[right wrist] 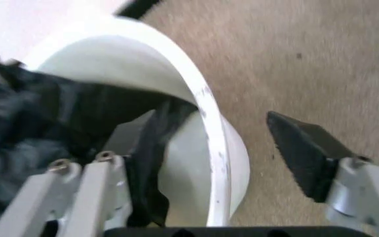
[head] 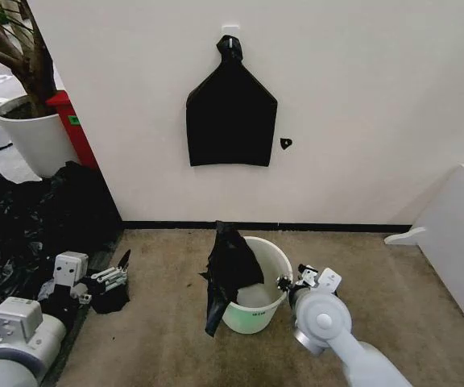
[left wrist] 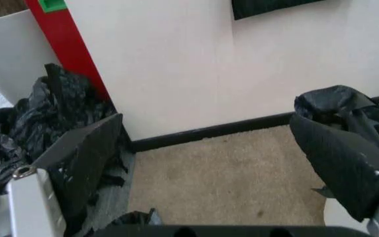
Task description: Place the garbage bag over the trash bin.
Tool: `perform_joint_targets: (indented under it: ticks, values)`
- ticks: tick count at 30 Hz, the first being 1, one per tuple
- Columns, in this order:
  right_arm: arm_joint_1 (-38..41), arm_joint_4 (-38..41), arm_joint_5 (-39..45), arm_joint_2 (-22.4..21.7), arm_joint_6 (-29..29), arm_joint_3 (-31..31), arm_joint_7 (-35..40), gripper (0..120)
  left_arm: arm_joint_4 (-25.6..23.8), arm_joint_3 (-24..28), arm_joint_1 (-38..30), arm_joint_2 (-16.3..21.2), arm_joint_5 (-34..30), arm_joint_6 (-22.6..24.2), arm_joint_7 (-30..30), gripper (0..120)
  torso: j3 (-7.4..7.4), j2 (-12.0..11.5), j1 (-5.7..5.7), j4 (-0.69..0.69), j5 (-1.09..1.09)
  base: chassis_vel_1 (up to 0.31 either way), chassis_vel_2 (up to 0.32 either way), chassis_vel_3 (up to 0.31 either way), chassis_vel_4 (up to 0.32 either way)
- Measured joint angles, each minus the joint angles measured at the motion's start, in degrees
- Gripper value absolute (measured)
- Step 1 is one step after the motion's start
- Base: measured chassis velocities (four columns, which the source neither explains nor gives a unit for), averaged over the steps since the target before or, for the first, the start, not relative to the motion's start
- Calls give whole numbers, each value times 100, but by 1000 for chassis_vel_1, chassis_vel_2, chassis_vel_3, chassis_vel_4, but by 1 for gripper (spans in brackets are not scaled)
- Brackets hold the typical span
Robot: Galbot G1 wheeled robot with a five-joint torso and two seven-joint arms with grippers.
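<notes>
A carpeted corner against a pale wall is seen from above. One trash bin (head: pixel 258 302), a round white bucket, stands on the carpet near the black skirting board. One garbage bag (head: pixel 230 270), thin and wrinkled black plastic, is draped over the bin's left rim, partly bunched inside and partly trailing down the outside toward the floor; the mouth of the bin is not yet covered. The right gripper (right wrist: pixel 209 155) is placed at the bin's right rim with its jaws spread wide, one finger inside the wall beside a fold of bag and the other outside over the carpet; nothing is clamped between them. The left gripper (left wrist: pixel 229 163) is held well to the left of the bin, its jaws also wide apart and empty, with the bag seen farther off. Several risks can be judged from here: the light bin could be pushed or tipped if the rim is caught by the straddling fingers; the bag could slide off the rim, since it is only hung on one side; and the thin film could be torn if it is pulled against the rim. Elsewhere, one flat black bundle (head: pixel 231 109) is hung on the wall, one heap of black sheeting (head: pixel 31 214) is piled at the left, and one white plant pot (head: pixel 35 137) is stood beyond it.
</notes>
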Motion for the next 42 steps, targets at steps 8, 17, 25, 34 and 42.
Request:
perform_joint_targets:
  ticks: [8, 17, 25, 34, 42]
  values:
    - [-445, 976, -629, -608, -713, 452, -1245, 89, 0, -27, -46, -2, -5, -3, 2, 100, -1, 0, 0, -2, -2, 0, 0, 0, 0]
    - [288, 627, -1344, -458, -1029, -381, -2296, 100, 0, -181, 40, -9, -21, 5, -31, 100, 0, 0, 0, 0, -1, 0, 0, 0, 0]
    - [1298, -142, -1153, 109, -1124, -1449, -2067, 100, 0, -388, 269, 14, -36, 6, -35, 100, 0, 0, 1, 1, -2, 0, 0, 0, 0]
    - [1644, -768, -1219, 548, -1130, -1877, -1892, 100, 0, -485, 327, -40, -36, 5, -34, 100, 0, 0, 1, 0, -2, 0, 0, 0, 0]
    - [1766, -1060, -1262, 782, -1105, -1990, -1808, 87, 0, -465, 264, -37, -36, -3, -32, 100, 0, 0, 1, 0, -2, 0, 0, 0, 0]
